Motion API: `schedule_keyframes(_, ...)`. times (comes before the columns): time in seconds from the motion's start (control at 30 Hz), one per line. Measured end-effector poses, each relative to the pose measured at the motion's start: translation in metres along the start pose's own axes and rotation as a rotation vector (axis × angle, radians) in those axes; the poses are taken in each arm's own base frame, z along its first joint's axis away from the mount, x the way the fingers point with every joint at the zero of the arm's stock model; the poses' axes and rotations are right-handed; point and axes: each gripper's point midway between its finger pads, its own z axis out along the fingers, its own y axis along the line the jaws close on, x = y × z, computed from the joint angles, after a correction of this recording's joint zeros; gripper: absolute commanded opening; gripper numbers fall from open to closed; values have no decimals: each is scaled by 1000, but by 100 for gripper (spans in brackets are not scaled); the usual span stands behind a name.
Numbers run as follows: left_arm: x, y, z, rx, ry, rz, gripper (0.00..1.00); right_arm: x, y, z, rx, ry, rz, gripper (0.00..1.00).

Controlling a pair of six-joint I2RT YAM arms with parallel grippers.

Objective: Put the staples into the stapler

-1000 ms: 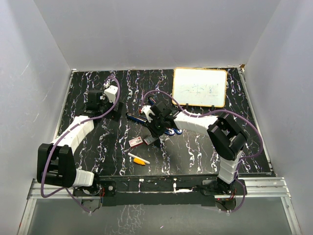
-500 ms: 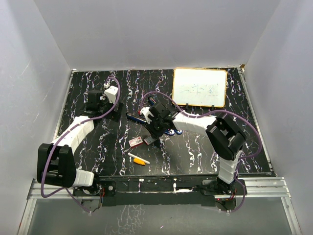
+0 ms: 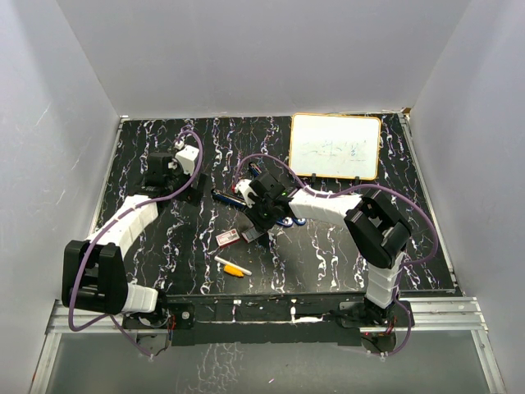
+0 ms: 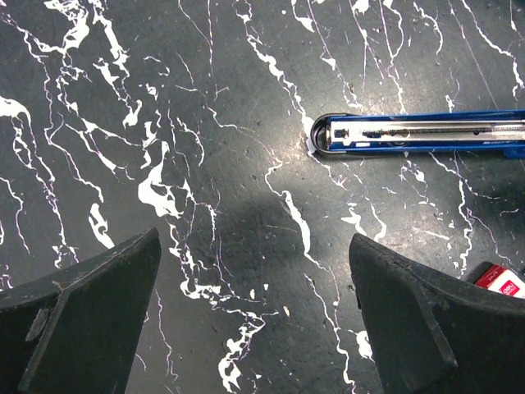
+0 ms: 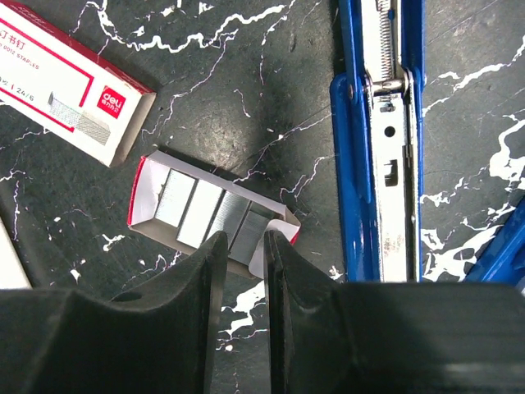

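Observation:
The blue stapler [image 5: 385, 139] lies opened flat, its silver magazine channel facing up; its far tip [image 4: 418, 135] shows in the left wrist view. The staples [image 5: 197, 209] sit as several silvery strips in a small open red-and-white tray, with the box sleeve [image 5: 74, 82] to its upper left. My right gripper [image 5: 244, 236] is lowered onto the tray's right end, jaws narrowed on the end strip. In the top view it [image 3: 253, 234] stands beside the red box [image 3: 228, 238]. My left gripper [image 4: 254, 238] hangs wide open over bare table, left of the stapler [image 3: 225, 197].
A yellow-and-white marker [image 3: 233, 266] lies near the front edge, below the box. A whiteboard [image 3: 335, 146] with a yellow frame rests at the back right. White walls enclose the black marbled table [image 3: 148, 139] on three sides.
My right wrist has edged slightly down and its jaws have narrowed a touch around the end strip. The left arm has not moved.

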Motion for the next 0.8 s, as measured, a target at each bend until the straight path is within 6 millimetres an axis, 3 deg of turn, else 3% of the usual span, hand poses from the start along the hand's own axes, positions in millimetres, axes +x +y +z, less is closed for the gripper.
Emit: schedule_keyframes(0.8, 4, 0, 0, 2, 8, 14, 97, 2, -8, 2, 31, 10, -9, 26)
